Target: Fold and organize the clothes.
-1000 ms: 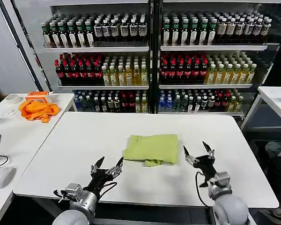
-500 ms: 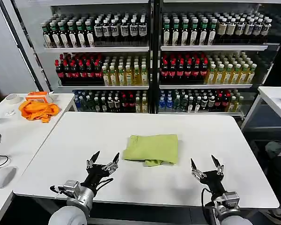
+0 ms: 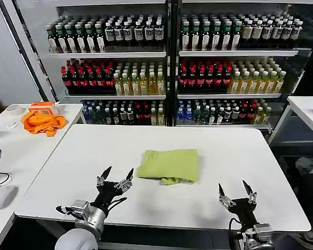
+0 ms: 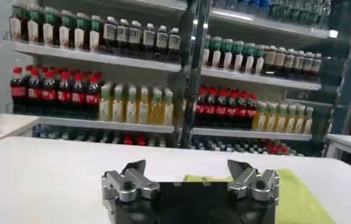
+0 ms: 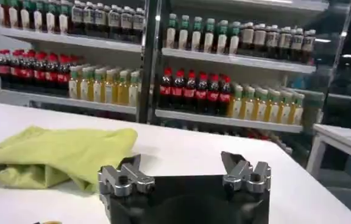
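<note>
Both grippers sat low at the near edge of the white table [image 3: 68, 161] when I checked my feeds, and neither held anything. My left gripper [image 3: 115, 177] hovered over the near-left part of the tabletop, its two fingers spread wide and pointing away from the robot, with bare table between the tips. My right gripper [image 3: 235, 190] hung near the front-right edge, its fingers splayed just as wide and just as empty.

Between them, and farther back toward the middle of the table, lay the lime T-shirt [image 3: 169, 164], folded into a rough rectangle with a small flap of fabric sticking out from its near edge. It touched neither gripper. In my left wrist view the shirt [image 4: 297, 195] lay flat beyond the open fingers [image 4: 130, 179]; in my right wrist view it [image 5: 53, 155] lay rumpled off to one side of that gripper's pads [image 5: 245, 173], clear of them.

On the side table [image 3: 68, 112] to the robot's left I saw a bunched orange cloth [image 3: 41, 122] and a roll of tape [image 3: 13, 110]. Behind the table stood shelves of bottled drinks [image 3: 167, 73].
</note>
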Controlling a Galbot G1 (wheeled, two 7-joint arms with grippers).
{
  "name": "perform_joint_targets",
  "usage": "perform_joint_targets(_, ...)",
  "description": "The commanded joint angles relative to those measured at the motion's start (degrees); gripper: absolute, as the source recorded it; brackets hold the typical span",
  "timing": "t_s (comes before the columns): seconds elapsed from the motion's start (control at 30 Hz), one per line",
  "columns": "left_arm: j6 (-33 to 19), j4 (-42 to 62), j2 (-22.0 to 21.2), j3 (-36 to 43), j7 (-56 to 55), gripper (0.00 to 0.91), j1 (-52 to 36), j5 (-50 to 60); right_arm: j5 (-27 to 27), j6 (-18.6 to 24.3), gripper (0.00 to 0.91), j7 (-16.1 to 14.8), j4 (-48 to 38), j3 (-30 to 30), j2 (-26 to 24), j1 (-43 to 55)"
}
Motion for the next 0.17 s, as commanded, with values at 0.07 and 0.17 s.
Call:
perform_joint_targets(0.07, -0.4, -0.3, -0.2, 0.1, -0.1, 0.907, 0.1, 0.7, -0.9, 2.4, 0.907, 1.5, 1.3, 0.6, 1.2, -2.2)
perform_joint_targets(0.17, -0.4, -0.4, -0.2, 0.4, -0.1, 0.907, 0.2, 1.2, -0.2, 3.0, 0.907, 1.3, 0.6, 0.7, 1.2, -1.5)
